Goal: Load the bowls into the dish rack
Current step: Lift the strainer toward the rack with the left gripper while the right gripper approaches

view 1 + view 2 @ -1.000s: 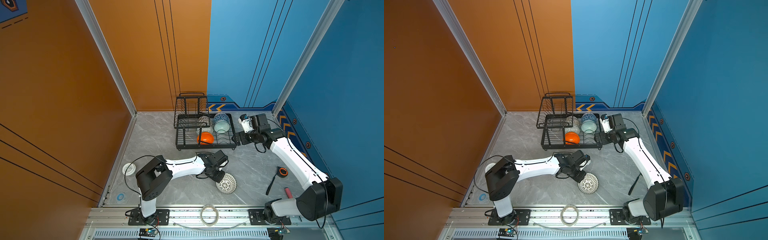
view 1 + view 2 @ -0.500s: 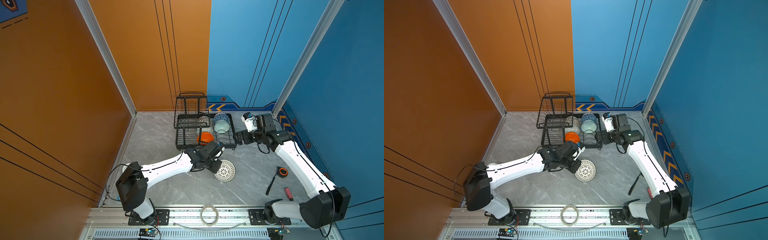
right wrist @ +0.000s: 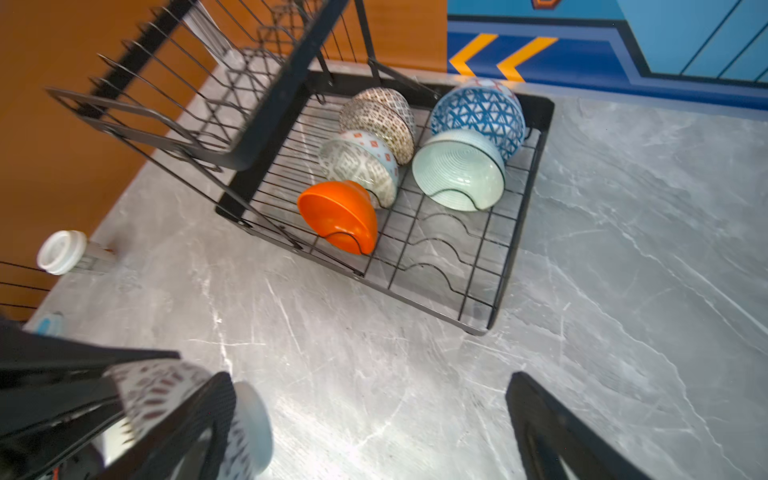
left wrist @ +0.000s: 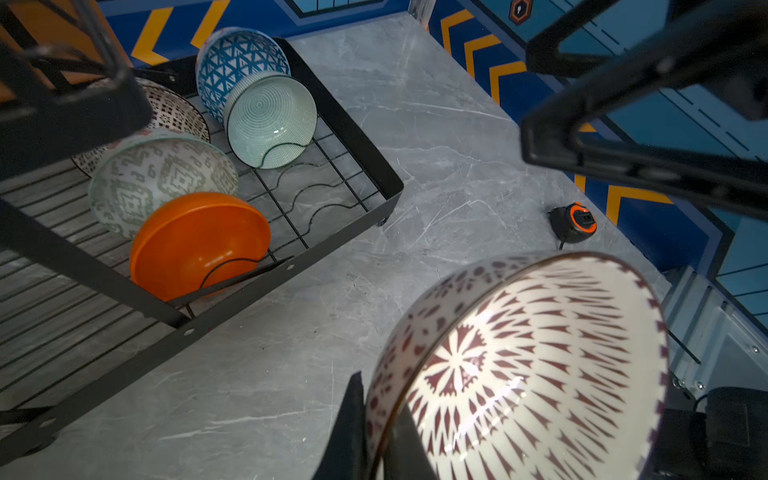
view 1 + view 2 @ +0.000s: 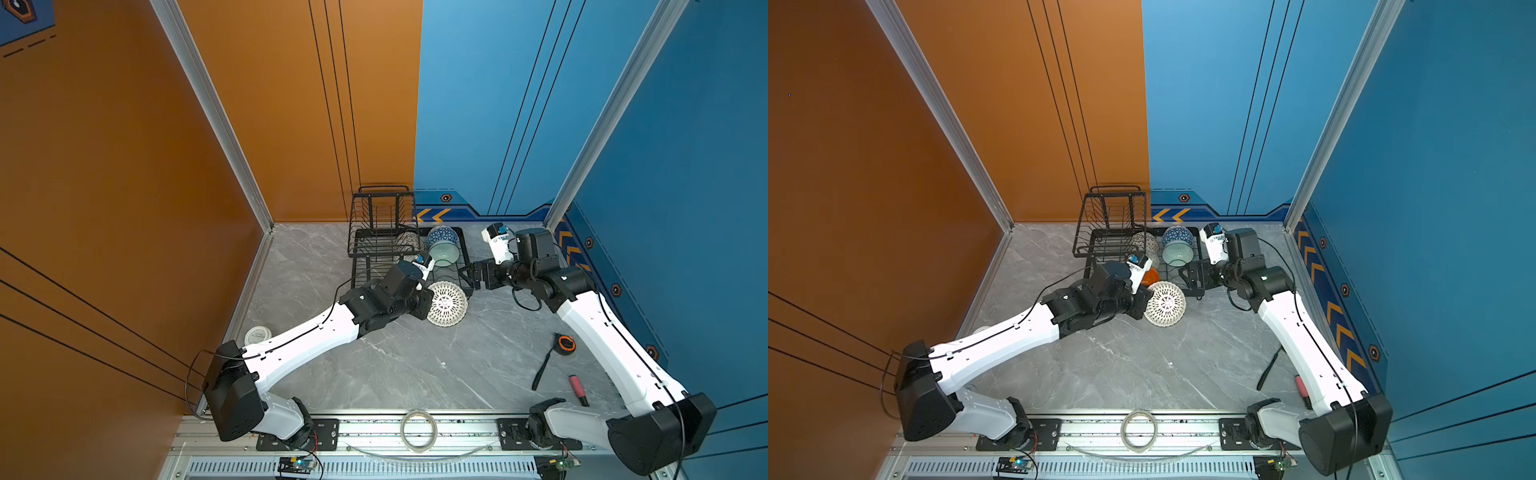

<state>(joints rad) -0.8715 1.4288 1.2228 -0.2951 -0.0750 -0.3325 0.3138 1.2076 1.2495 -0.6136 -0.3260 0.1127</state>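
left tool (image 5: 428,300) clamped on the lattice bowl (image 5: 448,304), tilted, just before the dish rack (image 3: 542,109). right tool (image 5: 467,278), jaws apart, crowds the rack's front corner beside it. we log five bowls (image 3: 457,170) standing in the lower tray; tape measure (image 5: 566,345) and jar (image 5: 257,333) sit well apart on the desk (image 5: 395,365).

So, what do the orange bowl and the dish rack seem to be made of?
Orange bowl: likely plastic or glazed ceramic, glossy; smooth uniform colour with soft highlights. Dish rack: apparently metal, matte black coating; thin bent wires and flat frame strips.
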